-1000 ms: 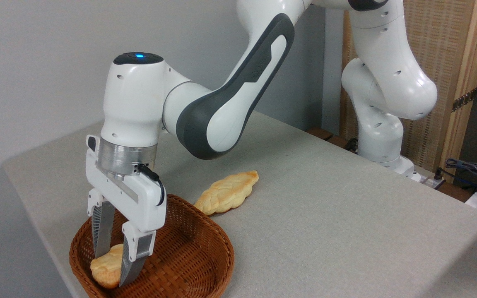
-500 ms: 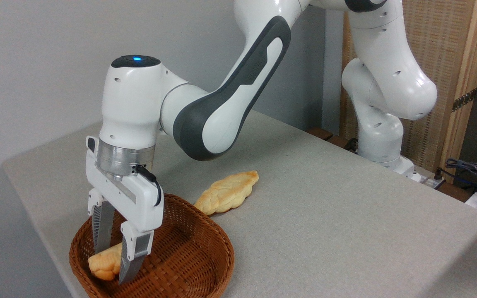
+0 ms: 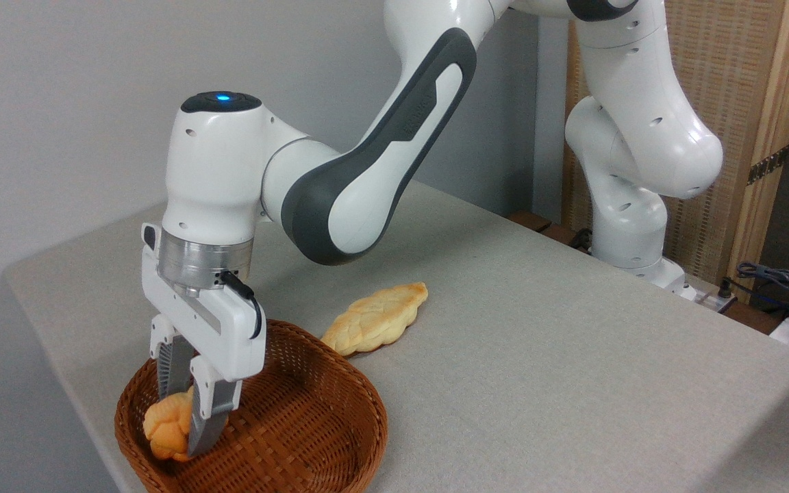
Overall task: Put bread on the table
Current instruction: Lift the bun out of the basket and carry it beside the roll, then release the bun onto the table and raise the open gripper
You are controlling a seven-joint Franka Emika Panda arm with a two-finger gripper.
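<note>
Tool was down inside the wicker basket, fingers pointing down and still mostly open, just closing around the round bun, not yet gripping it. Bun sat low at the basket's 9 o'clock side, not yet squeezed, orange-gold; couldn't tell whether it was touching the basket floor or just off it. Basket sat at the near-left corner of the bench, partly cut off by the frame's bottom edge. Braided loaf lay flat on the bench top, just past the basket rim toward 1 o'clock, its near tip close to the rim, long axis running out toward 2 o'clock. Contact between loaf tip and rim couldn't be resolved. Arm reached in from its base at the bench's far right edge, wrist vertical above the basket, blue light lit on the top cap. Cables lay off the bench at the far right.
</note>
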